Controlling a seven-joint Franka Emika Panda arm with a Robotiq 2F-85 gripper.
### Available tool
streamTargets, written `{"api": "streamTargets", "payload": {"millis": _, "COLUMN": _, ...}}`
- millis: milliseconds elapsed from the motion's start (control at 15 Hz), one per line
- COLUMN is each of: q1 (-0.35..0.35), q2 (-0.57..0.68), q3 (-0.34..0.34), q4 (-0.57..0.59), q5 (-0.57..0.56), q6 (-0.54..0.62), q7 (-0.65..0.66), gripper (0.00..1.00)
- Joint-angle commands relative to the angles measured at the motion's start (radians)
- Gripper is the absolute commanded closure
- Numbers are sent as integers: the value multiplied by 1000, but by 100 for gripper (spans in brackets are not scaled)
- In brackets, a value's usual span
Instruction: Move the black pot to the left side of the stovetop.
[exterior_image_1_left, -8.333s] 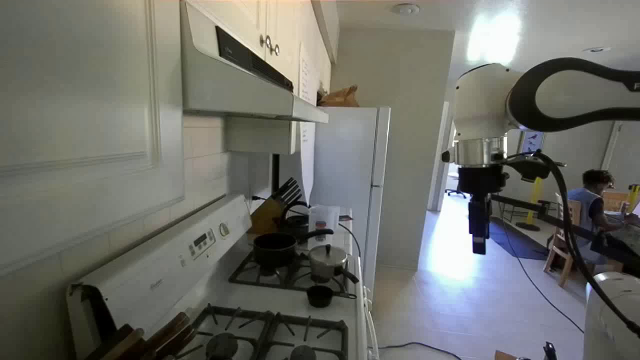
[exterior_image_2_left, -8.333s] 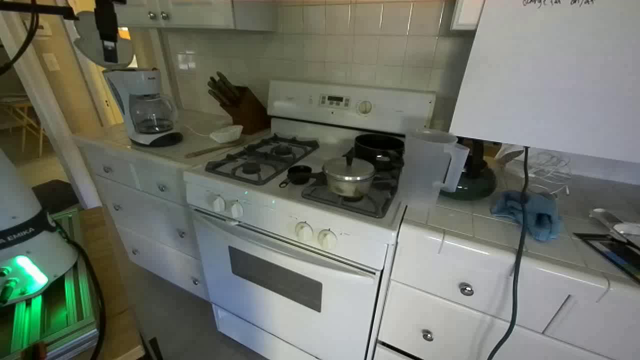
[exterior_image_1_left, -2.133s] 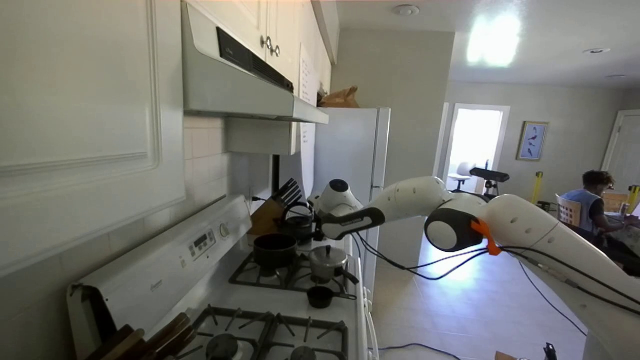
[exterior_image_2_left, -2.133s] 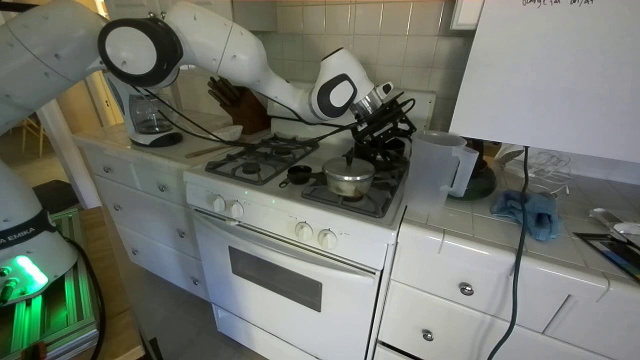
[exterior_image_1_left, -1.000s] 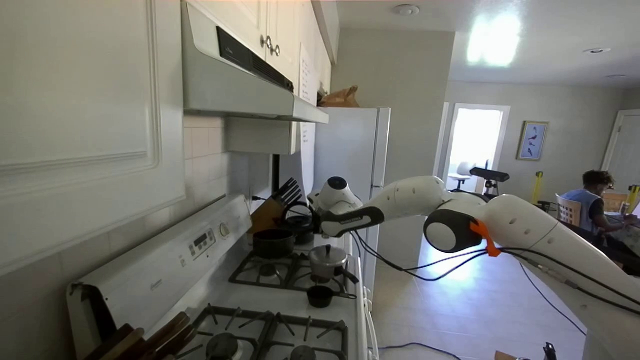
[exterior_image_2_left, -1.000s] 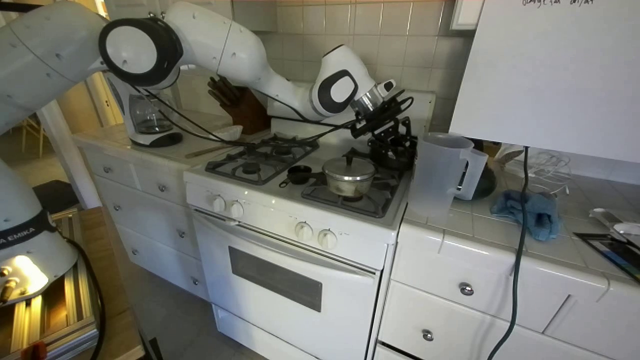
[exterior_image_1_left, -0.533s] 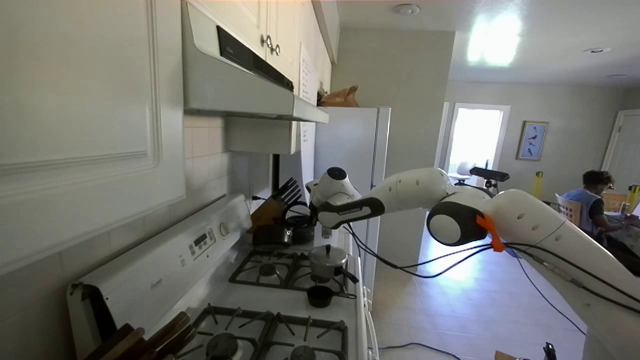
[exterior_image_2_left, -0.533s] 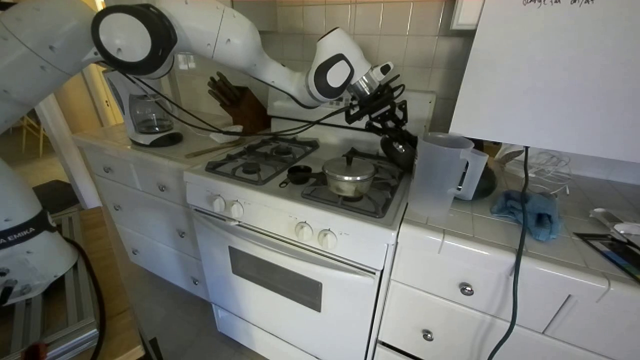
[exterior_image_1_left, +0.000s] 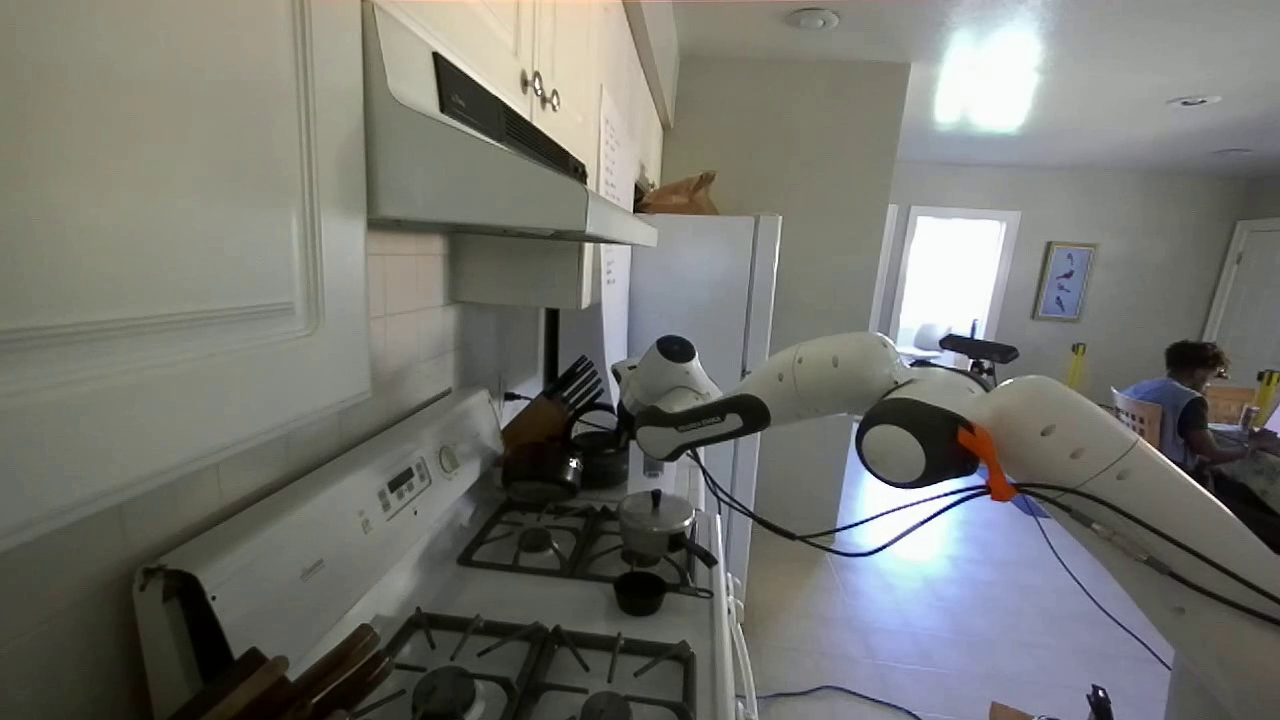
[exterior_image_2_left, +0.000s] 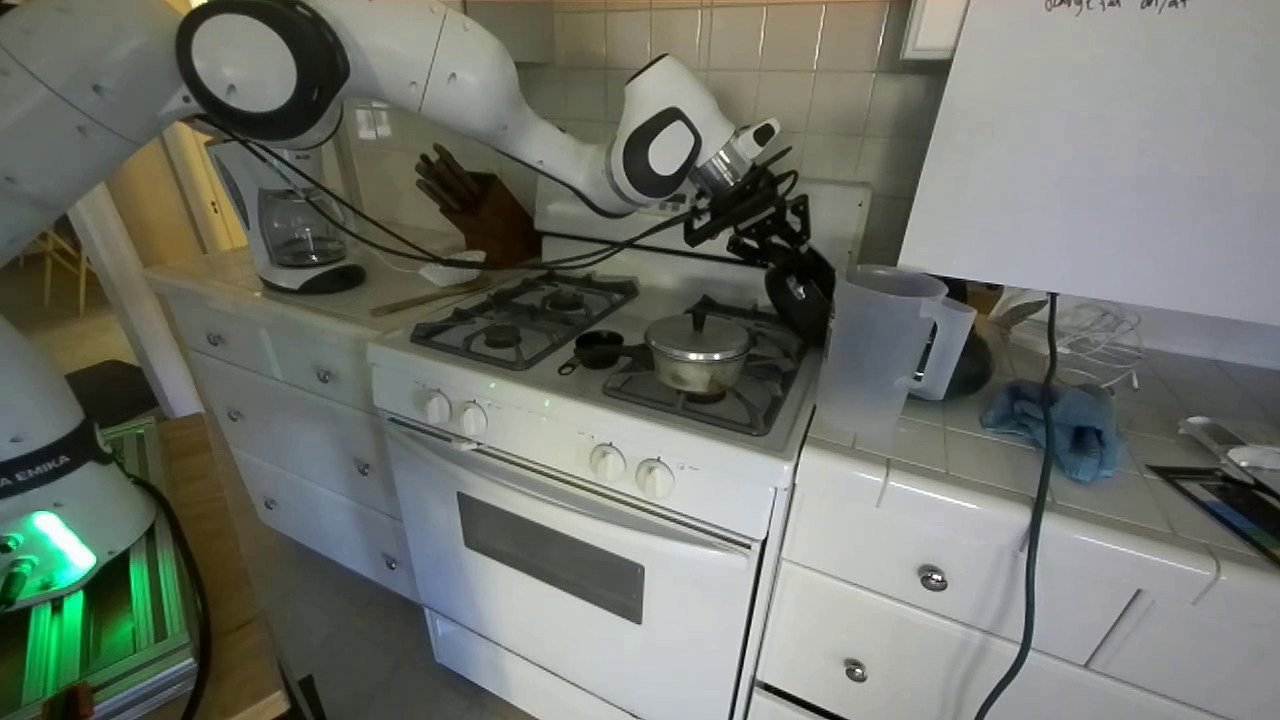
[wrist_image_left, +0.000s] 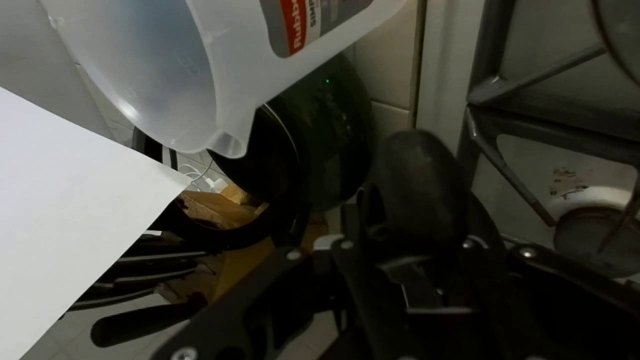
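In an exterior view the black pot (exterior_image_2_left: 798, 298) hangs tipped from my gripper (exterior_image_2_left: 768, 250), above the right rear part of the white stovetop (exterior_image_2_left: 548, 386). It is tilted also in an exterior view (exterior_image_1_left: 541, 474), above the far burner grate. In the wrist view a thick dark handle sits between the fingers of my gripper (wrist_image_left: 411, 220), which is shut on it. The pot's body is mostly out of that view, and the dim light hides the fingertips. Whether the pot's lower rim touches the stove edge I cannot tell.
A translucent pitcher (exterior_image_2_left: 865, 340) stands close to the pot, with a dark green kettle (wrist_image_left: 340, 140) behind it. A lidded silver pot (exterior_image_2_left: 698, 352) and a tiny black pan (exterior_image_2_left: 598, 348) are on the stovetop. The range hood (exterior_image_1_left: 480, 170) overhangs it. Knife block (exterior_image_2_left: 497, 222) beyond.
Over the last second the arm has risen and the pot has come off its rear burner, tipping strongly. In the latest half second it tips slightly more. The pitcher shifted right earlier.
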Motion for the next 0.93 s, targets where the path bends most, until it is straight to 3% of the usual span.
{"api": "streamTargets", "payload": {"millis": 0, "q1": 14, "q2": -59, "q3": -22, "q4": -84, "q5": -9, "q6": 30, "q7": 27, "gripper": 92}}
{"api": "streamTargets", "payload": {"millis": 67, "q1": 17, "q2": -66, "q3": -23, "q4": -94, "q5": -9, "q6": 23, "q7": 27, "gripper": 75}}
{"api": "streamTargets", "payload": {"millis": 133, "q1": 18, "q2": -72, "q3": -20, "q4": -103, "q5": -9, "q6": 17, "q7": 22, "gripper": 45}}
{"api": "streamTargets", "payload": {"millis": 200, "q1": 20, "q2": -77, "q3": -20, "q4": -112, "q5": -9, "q6": 20, "q7": 22, "gripper": 45}}
{"api": "streamTargets", "payload": {"millis": 267, "q1": 23, "q2": -85, "q3": -23, "q4": -123, "q5": -12, "q6": 19, "q7": 21, "gripper": 91}}
{"api": "streamTargets", "payload": {"millis": 667, "q1": 51, "q2": -119, "q3": -48, "q4": -172, "q5": -12, "q6": 24, "q7": 57, "gripper": 94}}
{"api": "streamTargets", "payload": {"millis": 867, "q1": 82, "q2": -116, "q3": -100, "q4": -186, "q5": -19, "q6": 102, "q7": 145, "gripper": 93}}
